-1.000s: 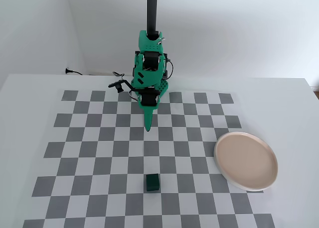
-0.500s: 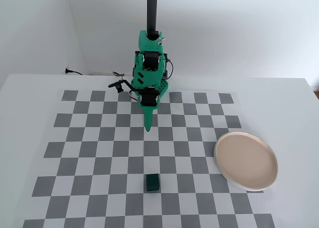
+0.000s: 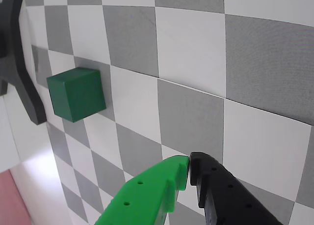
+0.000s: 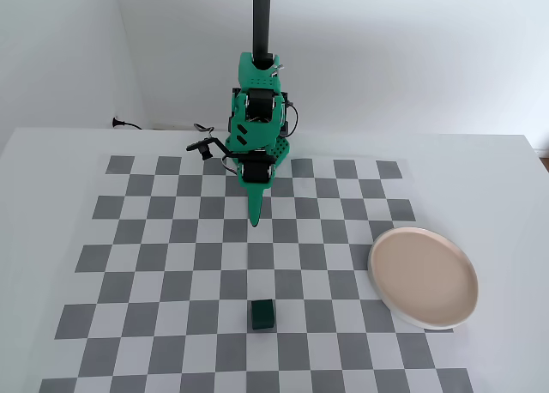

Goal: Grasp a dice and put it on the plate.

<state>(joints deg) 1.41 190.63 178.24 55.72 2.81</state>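
Gripper (image 3: 189, 167) jaws together, empty, well apart from the dice (image 4: 262, 314) on the checkered desk (image 4: 506, 187). Dice appears rigid and light; grip two opposite flat faces. Plate (image 4: 423, 276) lies right in the fixed view.

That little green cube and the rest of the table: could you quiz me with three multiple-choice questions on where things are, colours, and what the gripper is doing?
1. In the fixed view, the dice lies:
A. on the plate
B. on the checkered mat
C. in the gripper

2. The plate is:
A. pale beige-pink
B. blue
C. black

3. The gripper is:
A. shut on the dice
B. wide open
C. shut, holding nothing

Answers: 1 B, the cube sits on the squares, left of the plate. 2 A, its surface shows that colour. 3 C, the fingertips meet in the wrist view.
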